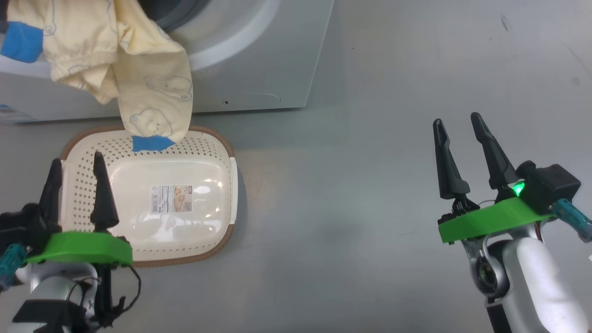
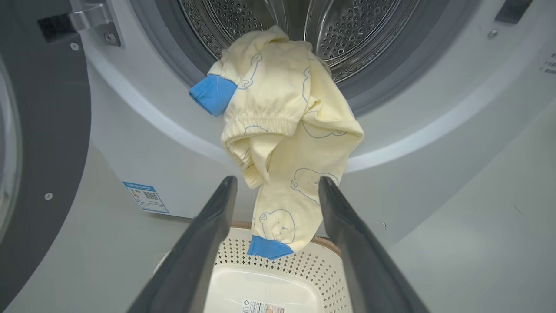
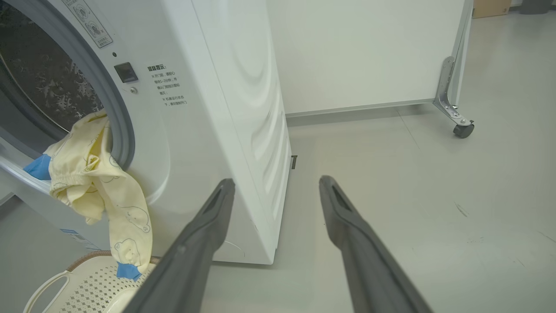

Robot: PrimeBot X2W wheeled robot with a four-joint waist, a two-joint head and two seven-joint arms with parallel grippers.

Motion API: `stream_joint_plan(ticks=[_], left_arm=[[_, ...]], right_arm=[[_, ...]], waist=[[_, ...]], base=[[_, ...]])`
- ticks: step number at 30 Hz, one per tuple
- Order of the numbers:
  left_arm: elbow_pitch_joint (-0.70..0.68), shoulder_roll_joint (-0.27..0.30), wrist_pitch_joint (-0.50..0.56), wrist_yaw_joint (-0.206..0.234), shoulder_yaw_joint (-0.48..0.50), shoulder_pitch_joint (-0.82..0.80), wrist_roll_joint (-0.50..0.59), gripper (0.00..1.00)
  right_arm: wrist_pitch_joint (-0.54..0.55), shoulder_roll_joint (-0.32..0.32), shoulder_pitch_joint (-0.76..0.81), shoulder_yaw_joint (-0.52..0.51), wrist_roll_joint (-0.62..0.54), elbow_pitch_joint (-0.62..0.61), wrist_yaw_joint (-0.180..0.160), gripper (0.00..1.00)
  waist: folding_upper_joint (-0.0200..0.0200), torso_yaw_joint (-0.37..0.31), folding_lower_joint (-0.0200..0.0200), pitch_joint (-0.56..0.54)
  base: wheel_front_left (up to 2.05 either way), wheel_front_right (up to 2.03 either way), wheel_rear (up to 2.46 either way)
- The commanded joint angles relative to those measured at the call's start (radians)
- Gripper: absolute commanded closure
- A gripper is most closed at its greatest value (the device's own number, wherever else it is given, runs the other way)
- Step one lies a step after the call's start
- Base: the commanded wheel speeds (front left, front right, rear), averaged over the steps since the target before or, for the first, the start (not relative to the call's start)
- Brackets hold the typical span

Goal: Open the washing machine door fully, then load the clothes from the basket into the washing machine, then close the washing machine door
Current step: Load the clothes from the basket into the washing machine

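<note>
Head view: clothes hang from washer mouth, upper left, tail over basket, left hand & right hand fingers apart, empty; left wrist view: only top edge in drum, door open at left; right wrist view: same drape at left, so w/o push-in it may slide out or get pinched.
</note>
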Motion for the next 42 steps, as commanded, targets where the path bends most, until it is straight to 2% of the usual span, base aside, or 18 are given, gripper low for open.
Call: stream_joint_plan(ticks=[1,9,19,23,33,42], left_arm=[[-0.013,0.027,0.005,-0.004,0.036,-0.044,-0.003,0.00],[0.098,0.044,0.062,-0.061,0.012,-0.162,-0.019,0.00],[0.324,0.070,0.152,-0.161,0.005,-0.366,-0.068,0.00],[0.423,0.085,0.172,-0.185,0.012,-0.453,-0.078,0.00],[0.616,0.128,0.179,-0.144,0.013,-0.618,-0.034,0.00],[0.687,0.126,0.169,-0.174,-0.002,-0.707,-0.029,0.00]], right_arm=[[0.002,-0.008,-0.001,0.024,0.006,-0.036,0.004,0.00],[-0.005,-0.008,-0.031,0.052,0.028,-0.037,0.004,0.00],[-0.018,-0.008,-0.061,0.088,0.073,-0.019,0.004,0.00],[-0.020,-0.008,-0.075,0.103,0.091,-0.016,0.004,0.00],[-0.020,-0.008,-0.086,0.118,0.122,-0.039,0.004,0.00],[-0.020,-0.008,-0.094,0.128,0.131,-0.047,0.004,0.00]], waist=[[-0.0001,-0.006,0.0000,0.009],[-0.0001,-0.051,0.0000,0.060],[-0.0001,-0.129,0.0000,0.133],[-0.0001,-0.157,0.0000,0.160],[-0.0001,-0.200,0.0000,0.205],[-0.0001,-0.218,0.0000,0.235]], base=[[0.00,0.00,0.00],[0.00,0.00,0.00],[0.00,0.00,0.00],[0.00,0.00,0.00],[0.00,0.00,0.00],[0.00,0.00,0.00]])
